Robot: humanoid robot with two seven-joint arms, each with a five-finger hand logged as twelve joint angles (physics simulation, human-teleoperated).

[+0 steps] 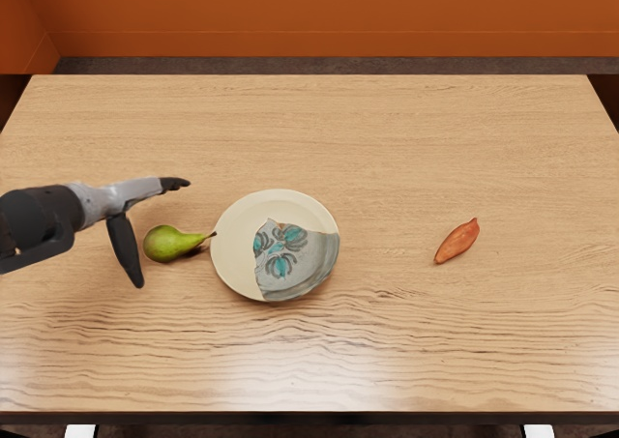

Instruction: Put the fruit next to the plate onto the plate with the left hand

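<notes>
left hand is hovering left of the plate, fingers spread wide, holding nothing. pear is lying just left of the plate, stem toward it.

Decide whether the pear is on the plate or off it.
Off. The pear lies on the table left of the plate, its stem pointing at the rim. The open left hand is beside it.

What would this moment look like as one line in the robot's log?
left hand: open, beside pear | pear: on table, left of plate, ungrasped | plate: no fruit yet | right hand: out of view
</notes>
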